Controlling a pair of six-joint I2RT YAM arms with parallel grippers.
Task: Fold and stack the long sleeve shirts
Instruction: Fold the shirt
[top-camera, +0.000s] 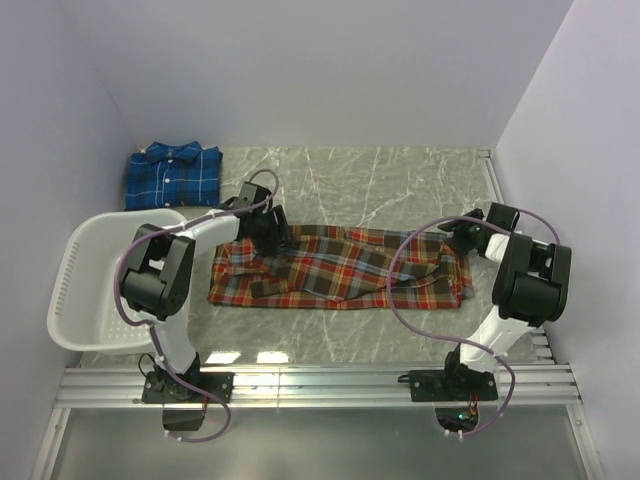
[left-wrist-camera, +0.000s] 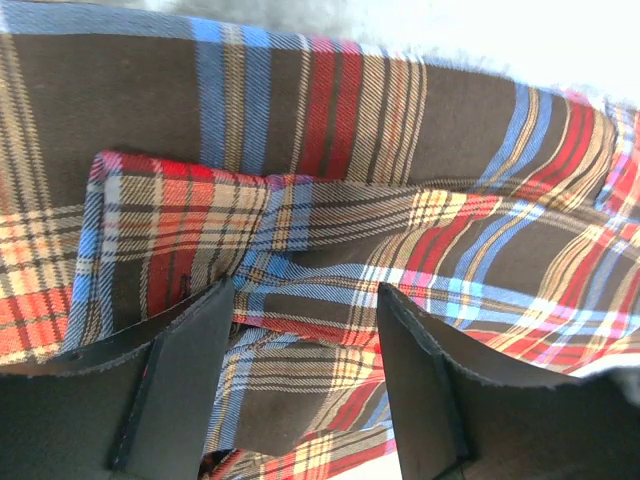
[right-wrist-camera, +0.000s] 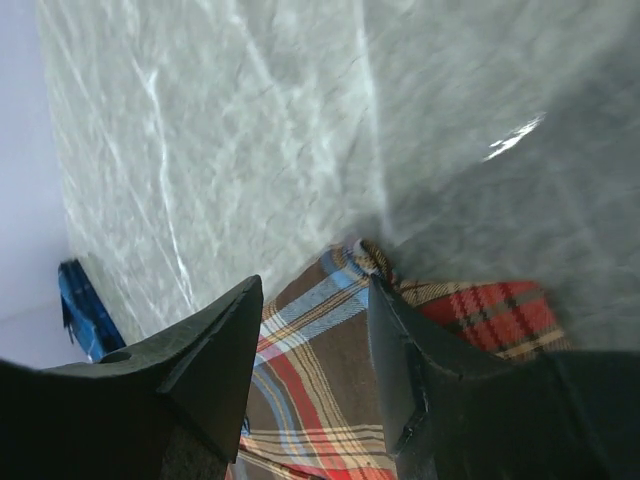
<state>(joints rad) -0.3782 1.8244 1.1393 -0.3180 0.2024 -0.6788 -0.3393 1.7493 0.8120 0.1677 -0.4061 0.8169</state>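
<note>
The white basket (top-camera: 75, 250) sits at the left edge of the table (top-camera: 400, 180), toward the near corner. The blue shirt (top-camera: 172, 175) lies folded in the far left corner, well apart from my work. The red-orange shirt (top-camera: 340, 270) lies partly folded across the middle of the table, its long side running left to right and its right end near the right edge.

My left gripper (top-camera: 266, 232) is down over the shirt's far-left part, where a sleeve or flap lies folded across the body. Its jaws stand spread with a ridge of plaid running between them, and I see nothing pinched. My right gripper (top-camera: 452, 236) is low over the shirt's right end. Its jaws are also apart, straddling the cloth's far edge, with bare marble beyond the tips. Nothing I can see is clamped there.

I judge the fold to be partly done. The risk on the left is the layers. If I close here I may catch the flap alone, or the flap plus the body beneath, and either way the fold comes up crooked. On the right the tips sit close to the hem, so a shallow bite could slip free once the cloth takes weight. If one side lifts before the other, the shirt will drag and bunch, spoiling what lies flat.
</note>
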